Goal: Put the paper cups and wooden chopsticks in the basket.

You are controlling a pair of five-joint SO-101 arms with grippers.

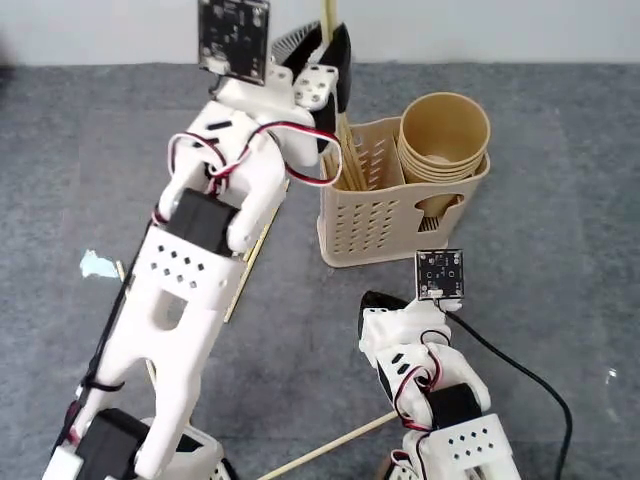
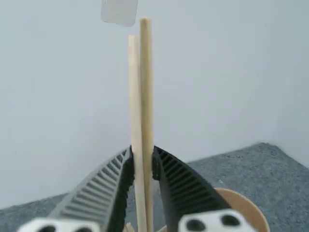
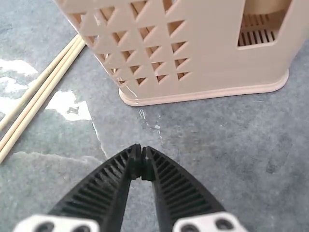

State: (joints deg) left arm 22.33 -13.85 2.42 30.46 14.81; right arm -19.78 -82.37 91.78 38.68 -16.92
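The right gripper sits low over the grey worktop. Its jaws are pressed together with nothing between them. Behind it, close to its arm's base, a single chopstick lies flat on the worktop.

Just ahead of the right gripper's tip, without touching it, stands the basket. It is a beige plastic caddy with triangular cut-outs in its wall. To this gripper's left, beside the foot of the basket, a loose bundle of chopsticks lies on the worktop, partly under the left arm. Farther left lies a small pale blue scrap.

Beyond the right gripper, a nested stack of paper cups stands upright in the basket's right compartment, the rims rising above the basket wall.

Farthest off, the left gripper is raised above the basket's left compartment. It is clamped on a pair of wooden chopsticks, held upright and side by side. Their upper ends rise above the gripper against a pale wall. Their lower part reaches down into the left compartment, just beside the cups.
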